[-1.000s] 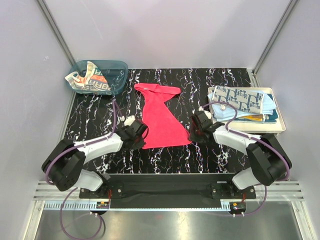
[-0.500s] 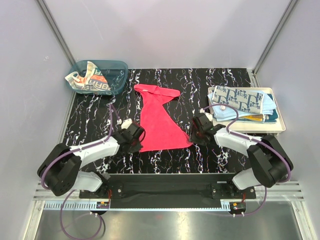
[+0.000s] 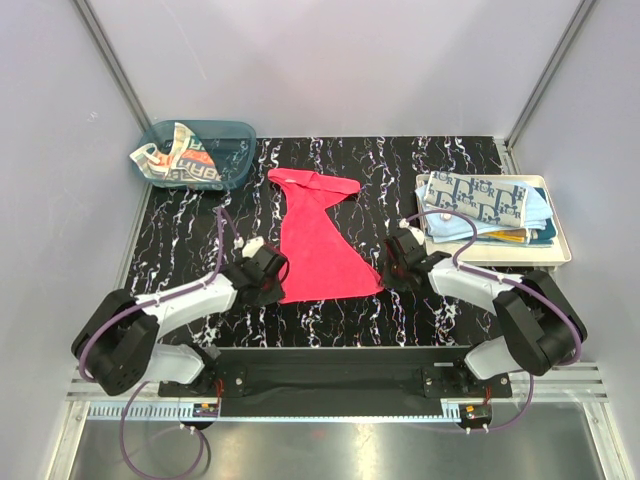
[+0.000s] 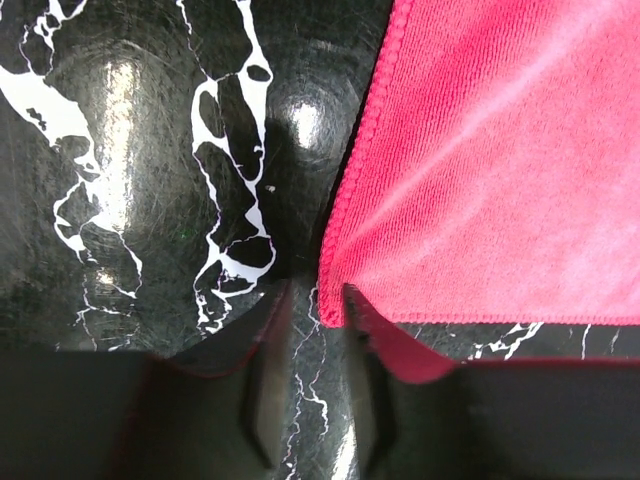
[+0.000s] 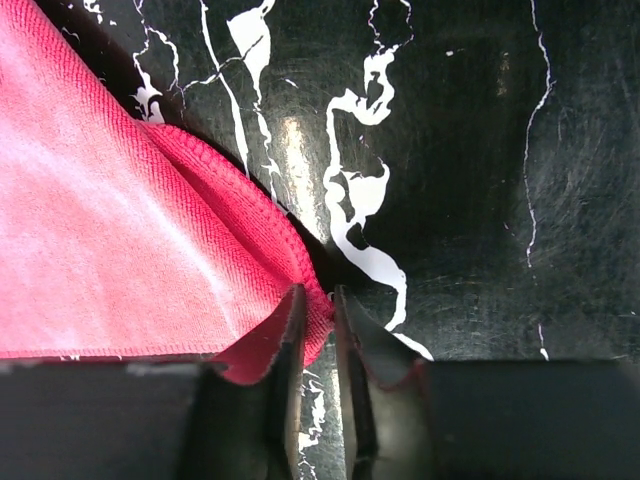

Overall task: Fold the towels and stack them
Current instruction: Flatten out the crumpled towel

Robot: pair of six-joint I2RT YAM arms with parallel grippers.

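A red-pink towel (image 3: 320, 245) lies spread in the middle of the black marbled table (image 3: 180, 250), narrow at the far end and wide at the near end. My left gripper (image 3: 277, 288) sits low at its near left corner. In the left wrist view the left gripper (image 4: 318, 305) is open, and the towel's corner (image 4: 332, 300) lies loose between the tips. My right gripper (image 3: 388, 278) is at the near right corner. In the right wrist view the right gripper (image 5: 318, 300) is still closing on that corner of the towel (image 5: 318, 312).
A translucent teal bin (image 3: 236, 130) at the back left holds a crumpled lettered towel (image 3: 175, 158). A cream tray (image 3: 556, 250) at the right carries a stack of folded towels (image 3: 480, 205). Grey walls enclose the table.
The left gripper has drawn back slightly toward the near left and opened, letting go of the towel's corner. The right gripper's jaws have narrowed onto the near right corner.
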